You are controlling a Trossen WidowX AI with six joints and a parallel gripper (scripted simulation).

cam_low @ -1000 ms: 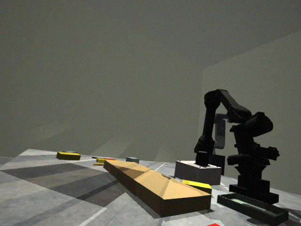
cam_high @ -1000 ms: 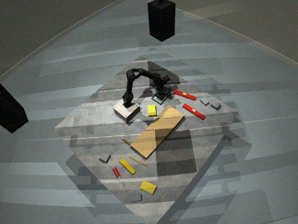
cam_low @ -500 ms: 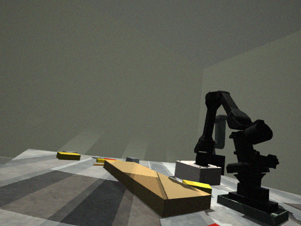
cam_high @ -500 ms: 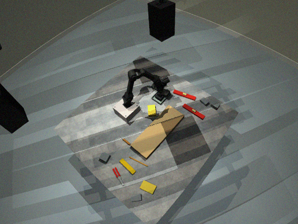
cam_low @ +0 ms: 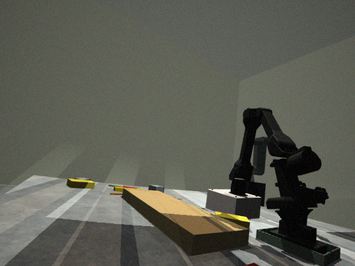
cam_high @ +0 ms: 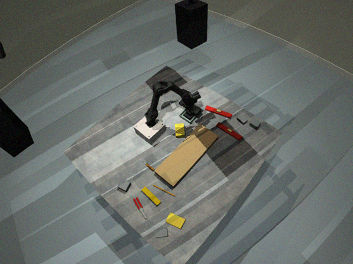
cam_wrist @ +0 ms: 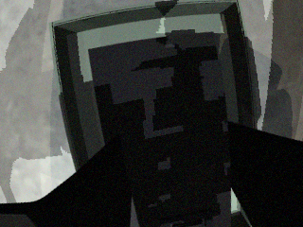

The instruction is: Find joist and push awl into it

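Note:
My gripper [cam_high: 190,112] [cam_low: 297,229] [cam_wrist: 167,131] points down at the tray, its fingers shut on the dark stud finder [cam_wrist: 156,95]. The stud finder is low inside the green-rimmed tray [cam_high: 185,120] [cam_low: 329,258] [cam_wrist: 67,71]; shadow hides whether it rests on the bottom. The tan floor panel [cam_high: 184,157] [cam_low: 169,204] lies in front of the arm, and I see no hole in it. The awl [cam_high: 149,166], orange-handled with a thin metal tip, lies on the floor beside the panel's far left end. The joist is hidden.
A yellow block [cam_high: 179,130] [cam_low: 234,218] lies between the pale arm base [cam_high: 144,132] [cam_low: 221,200] and the panel. Two red levels [cam_high: 218,111] [cam_high: 228,130] lie right of the tray. A pencil-like stick [cam_high: 163,190], yellow bar [cam_high: 151,196] and red-handled tool [cam_high: 137,203] lie beyond the awl.

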